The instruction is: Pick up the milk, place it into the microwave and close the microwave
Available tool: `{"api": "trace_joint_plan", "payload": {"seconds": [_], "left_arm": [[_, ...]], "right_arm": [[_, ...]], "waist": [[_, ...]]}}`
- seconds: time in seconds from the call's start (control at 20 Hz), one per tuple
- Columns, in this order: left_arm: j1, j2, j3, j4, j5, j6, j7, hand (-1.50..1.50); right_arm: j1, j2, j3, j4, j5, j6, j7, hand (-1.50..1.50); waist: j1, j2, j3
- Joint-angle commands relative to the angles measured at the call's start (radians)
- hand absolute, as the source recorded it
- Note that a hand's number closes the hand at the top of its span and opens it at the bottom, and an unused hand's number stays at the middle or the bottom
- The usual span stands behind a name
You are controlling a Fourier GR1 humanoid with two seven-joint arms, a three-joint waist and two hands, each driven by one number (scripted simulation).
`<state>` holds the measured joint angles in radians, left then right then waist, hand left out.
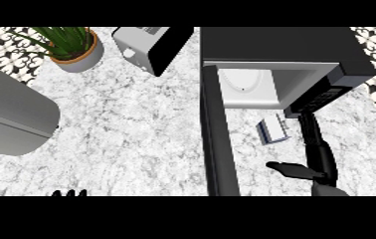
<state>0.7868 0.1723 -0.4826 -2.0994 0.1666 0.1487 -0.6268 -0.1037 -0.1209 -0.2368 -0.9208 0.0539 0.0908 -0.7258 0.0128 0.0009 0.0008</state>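
Milk: I see the milk carton lying on the tabletop, just in front of the microwave's open cavity, outside it.
Microwave: the microwave sits at the far right edge, door swung open toward me.
Right robot hand: fingers straight, reaching beside the carton, thumb out, holding nothing.
Left robot hand: only fingertips at the near edge; I cannot tell its state.

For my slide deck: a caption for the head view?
Right hand reaches toward the milk carton lying before the open microwave; left hand at lower edge.
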Motion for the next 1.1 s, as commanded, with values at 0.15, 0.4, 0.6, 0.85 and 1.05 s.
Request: {"api": "trace_joint_plan", "payload": {"seconds": [0.15, 0.4, 0.6, 0.85, 1.05], "left_arm": [[0.033, 0.015, -0.027, 0.046, 0.006, 0.003, -0.075, -1.5], [0.018, 0.03, -0.083, -0.001, -0.029, 0.047, -0.017, -1.5], [0.028, 0.054, -0.022, 0.027, 0.045, 0.011, -0.09, -1.5], [0.021, 0.054, -0.051, 0.033, 0.024, 0.024, -0.094, -1.5], [0.047, 0.091, -0.002, 0.076, 0.082, -0.013, -0.148, -1.5]], "right_arm": [[-0.155, -0.051, -0.045, 0.327, 0.028, -0.021, -0.195, -1.5], [-0.181, -0.067, -0.046, 0.431, 0.034, -0.021, -0.261, -1.5], [-0.212, -0.095, -0.053, 0.56, 0.054, -0.008, -0.375, -1.5], [-0.249, -0.055, -0.035, 0.582, 0.064, -0.008, -0.416, -1.5], [-0.272, -0.055, -0.04, 0.602, 0.06, -0.019, -0.414, -1.5]], "waist": [[0.007, 0.001, 0.0], [0.001, 0.001, 0.0], [0.006, 0.002, 0.001], [0.007, 0.003, 0.001], [0.008, 0.002, 0.001]]}}
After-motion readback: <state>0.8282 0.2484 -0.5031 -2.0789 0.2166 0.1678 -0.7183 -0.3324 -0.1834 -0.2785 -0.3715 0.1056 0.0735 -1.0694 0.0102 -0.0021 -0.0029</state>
